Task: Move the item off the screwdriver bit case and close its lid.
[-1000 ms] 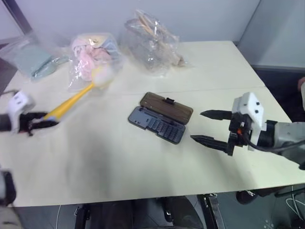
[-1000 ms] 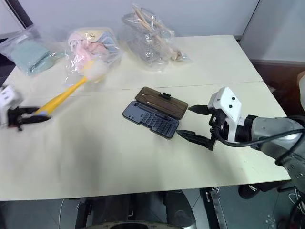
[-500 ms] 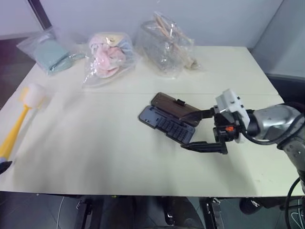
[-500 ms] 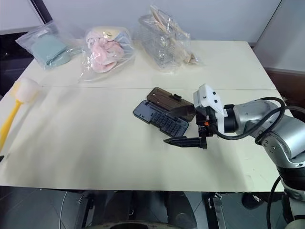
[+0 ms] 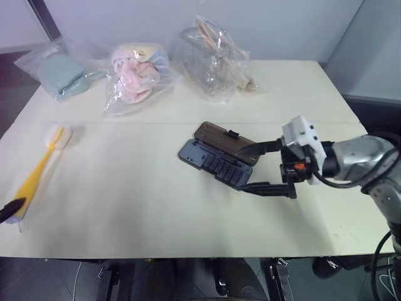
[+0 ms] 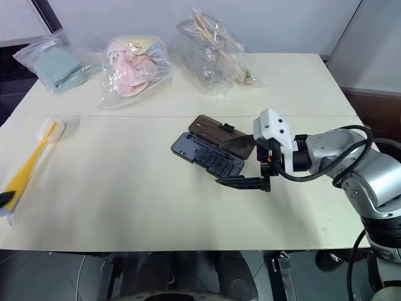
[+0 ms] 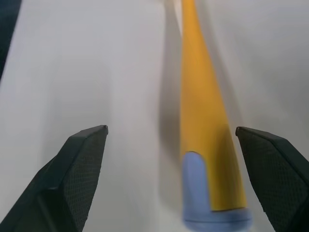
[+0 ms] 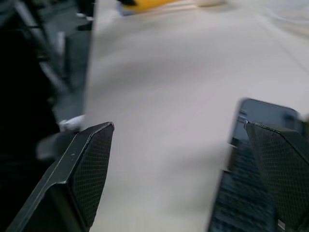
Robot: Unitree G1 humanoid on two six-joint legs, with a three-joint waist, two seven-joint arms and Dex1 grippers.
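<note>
The left gripper (image 5: 11,209) is cut off by the frame edge, the brush (image 7: 205,140) head is cropped in the left wrist view, and the bits in the case (image 5: 217,166) are too small to be told apart.

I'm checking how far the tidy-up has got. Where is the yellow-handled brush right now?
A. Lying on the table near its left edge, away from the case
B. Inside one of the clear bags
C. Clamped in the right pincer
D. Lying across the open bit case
A: the brush lies flat on the table by its left edge, far from the bit case, with the left pincer open around its handle end.
</note>
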